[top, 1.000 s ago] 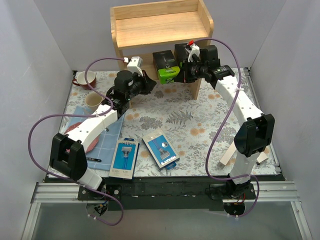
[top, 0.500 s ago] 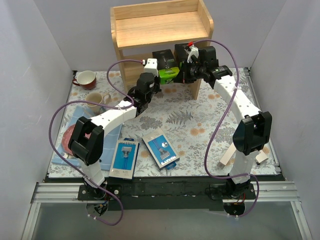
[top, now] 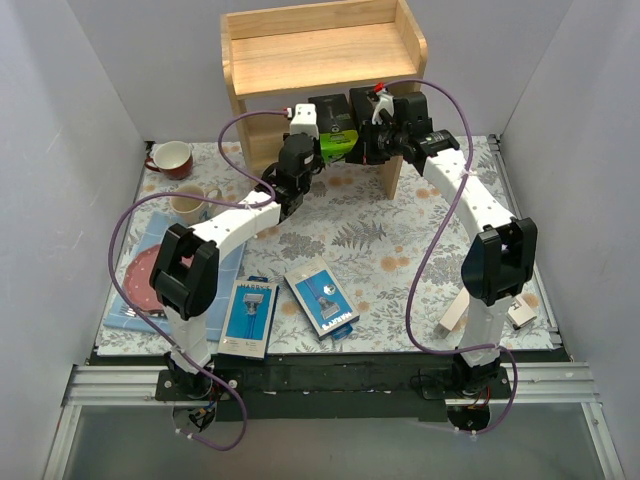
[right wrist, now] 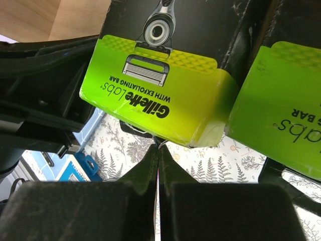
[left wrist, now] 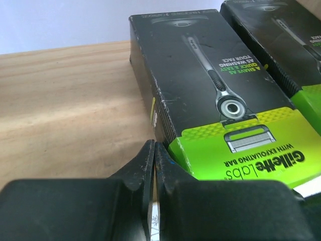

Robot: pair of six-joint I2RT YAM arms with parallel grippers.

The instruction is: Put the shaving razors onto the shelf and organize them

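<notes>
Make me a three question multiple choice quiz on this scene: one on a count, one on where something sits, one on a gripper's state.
1. How many blue packs lie on the table?
A. two
B. one
C. four

2. Where do the two black-and-green boxes lie?
A. on the top tier of the shelf
B. on the table
C. on the shelf's lower tier

3. How do the fingers of the left gripper stand?
A. wide open
B. shut, with nothing between them
C. shut on a blue pack

Answers:
1 A: the top view shows two blue packs side by side on the table.
2 C: the boxes rest on wood beneath the top tier.
3 B: the left wrist view shows the fingertips touching, just short of the nearer box.
</notes>
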